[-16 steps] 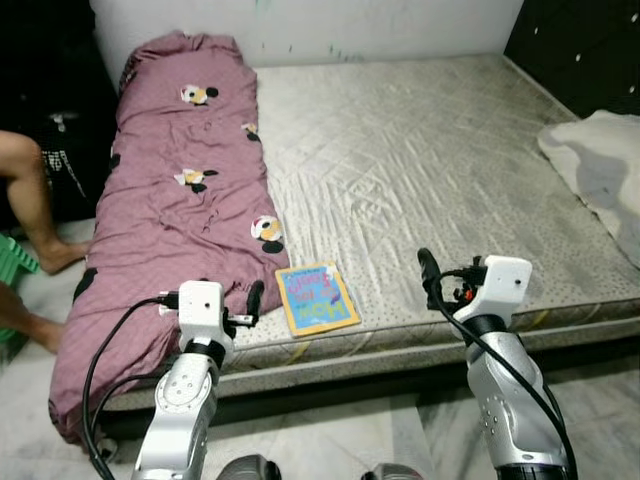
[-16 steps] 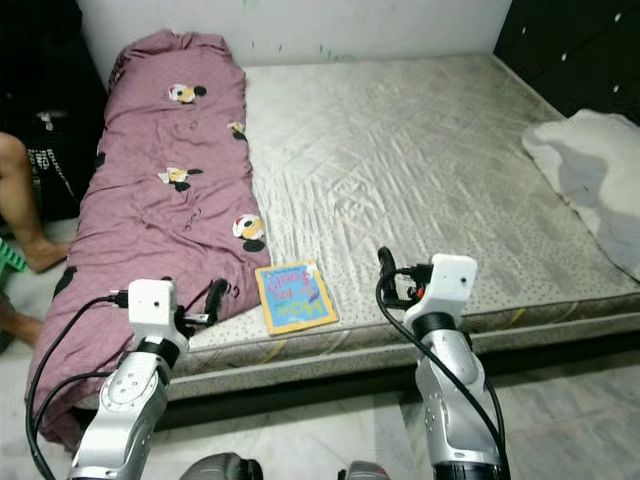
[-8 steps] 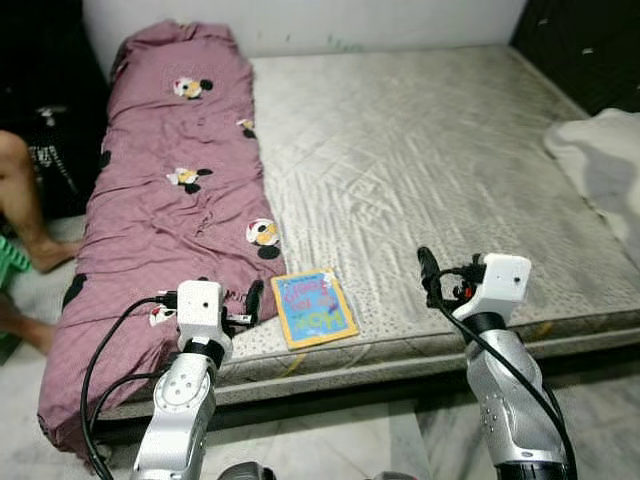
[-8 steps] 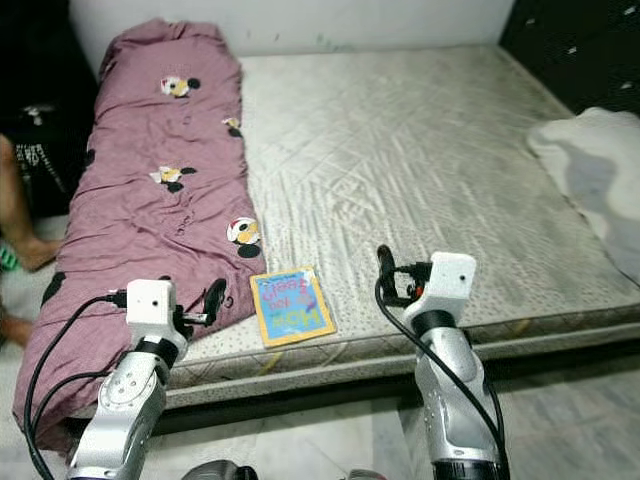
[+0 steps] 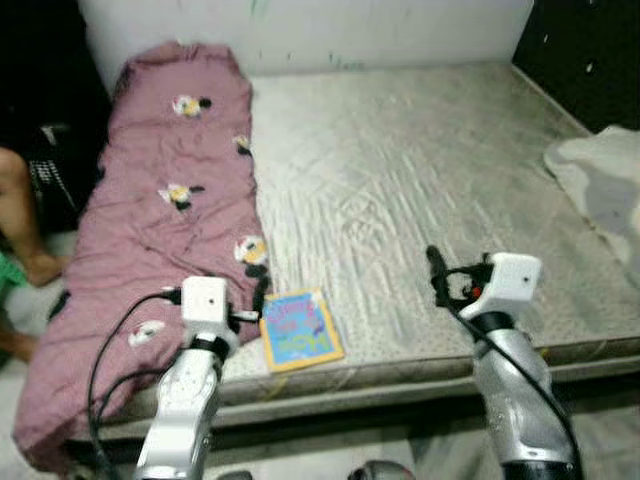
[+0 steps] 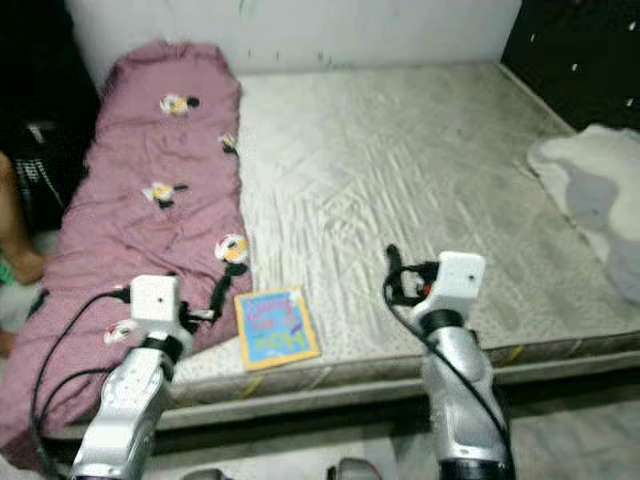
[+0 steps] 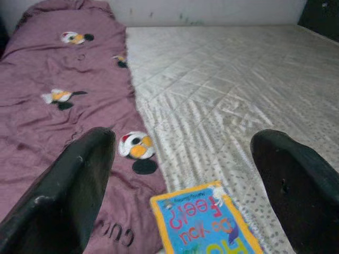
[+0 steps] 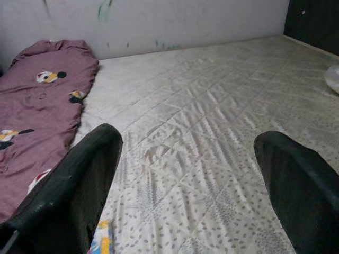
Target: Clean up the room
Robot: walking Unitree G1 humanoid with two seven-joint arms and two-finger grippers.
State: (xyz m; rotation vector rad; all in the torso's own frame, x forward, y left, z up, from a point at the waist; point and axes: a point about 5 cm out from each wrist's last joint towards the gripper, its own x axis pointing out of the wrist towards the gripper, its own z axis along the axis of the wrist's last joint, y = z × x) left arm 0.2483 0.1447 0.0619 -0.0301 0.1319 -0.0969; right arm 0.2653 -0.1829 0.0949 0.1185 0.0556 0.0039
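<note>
Book (image 5: 300,329) lengthwise toward wall

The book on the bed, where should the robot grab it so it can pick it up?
Probably by the near edge of the book. It lies flat by the front edge of the mattress, beside the purple blanket, so a finger could slide under from the front. The open left gripper is closest.

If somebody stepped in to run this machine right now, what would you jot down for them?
Left claw: open, holding nothing, raised at the mattress edge near the book.
Right claw: open, holding nothing, above the bare mattress.
Purple blanket lies along the mattress's left side; white cloth on its right edge.
Done: nothing picked up.
Left: book, blanket and cloth.
</note>
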